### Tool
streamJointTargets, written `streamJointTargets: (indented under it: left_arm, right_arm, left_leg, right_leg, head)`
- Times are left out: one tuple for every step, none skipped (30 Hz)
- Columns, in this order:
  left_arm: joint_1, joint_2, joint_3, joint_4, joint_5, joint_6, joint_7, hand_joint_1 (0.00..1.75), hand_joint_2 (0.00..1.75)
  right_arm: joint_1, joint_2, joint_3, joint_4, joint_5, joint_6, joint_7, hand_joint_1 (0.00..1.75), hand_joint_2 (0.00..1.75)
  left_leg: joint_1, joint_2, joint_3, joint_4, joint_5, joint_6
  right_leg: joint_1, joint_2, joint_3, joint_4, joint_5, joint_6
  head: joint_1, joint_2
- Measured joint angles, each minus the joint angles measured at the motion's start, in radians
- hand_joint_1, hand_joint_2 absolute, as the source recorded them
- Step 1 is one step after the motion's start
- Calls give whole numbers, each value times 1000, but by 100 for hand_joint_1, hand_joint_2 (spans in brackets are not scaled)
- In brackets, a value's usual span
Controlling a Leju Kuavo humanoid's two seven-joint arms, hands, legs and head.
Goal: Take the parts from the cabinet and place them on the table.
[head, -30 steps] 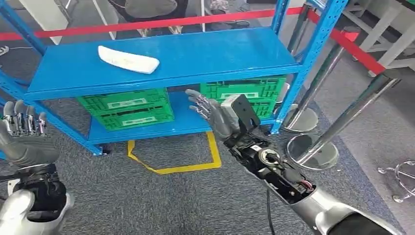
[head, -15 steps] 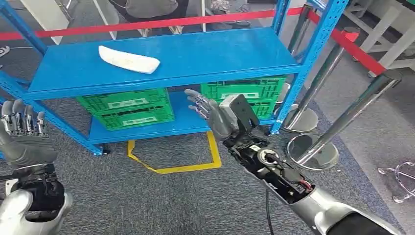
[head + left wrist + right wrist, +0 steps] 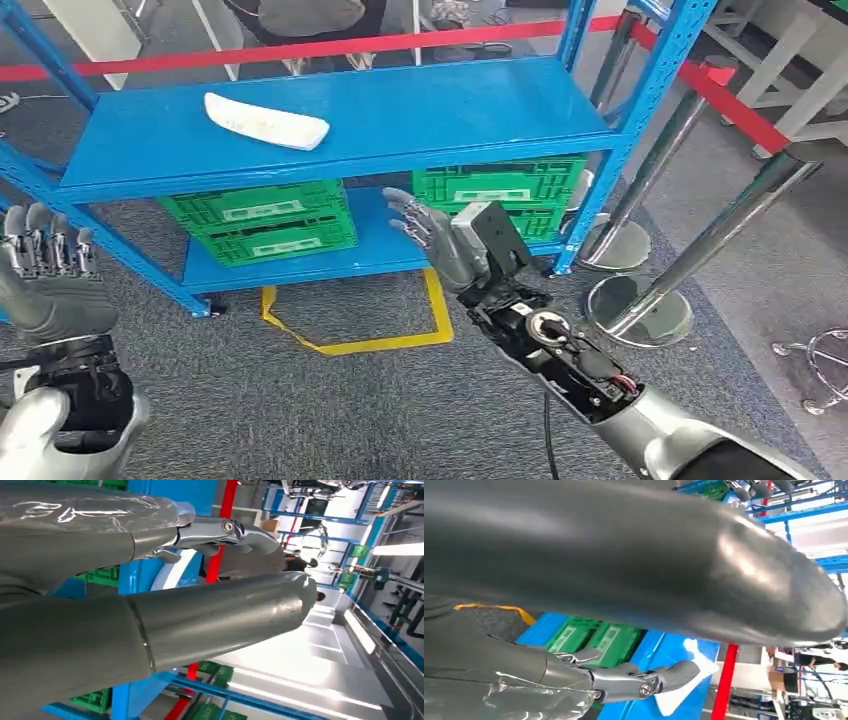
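Looking down from the head camera, I see my left robot hand [image 3: 48,275] nearest me, raised with its palm up, fingers apart and holding nothing. Further forward, my right robot hand [image 3: 432,238] reaches ahead with its fingers spread, also holding nothing. It hangs above grey carpet, just short of the blue cabinet [image 3: 400,120].

Beyond and to the left of the right robot hand, and higher, a white curved part [image 3: 266,121] lies flat on the cabinet's upper shelf, well apart from both hands. Below that shelf, four green crates [image 3: 258,222] sit on the lower shelf, a stack of two on either side of the right robot hand. A yellow floor marking [image 3: 350,340] lies below it. Past the cabinet runs a red barrier tape [image 3: 300,48].

My judgement: the part is where the task wants it taken from. To grip it well, I would bring a robot hand above shelf height before moving in, so the fingers clear the shelf edge, then close across the part's narrow width near its middle.
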Motion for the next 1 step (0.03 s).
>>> streamJointTargets:
  left_arm:
    - [-4,-2,0,3,-3,-2,-3,0,0]
  right_arm:
    - [3,0,0,0,0,0,-1,0,0]
  left_leg:
    - [0,0,0,0,0,0]
  right_leg:
    - [0,0,0,0,0,0]
  head:
    - [0,0]
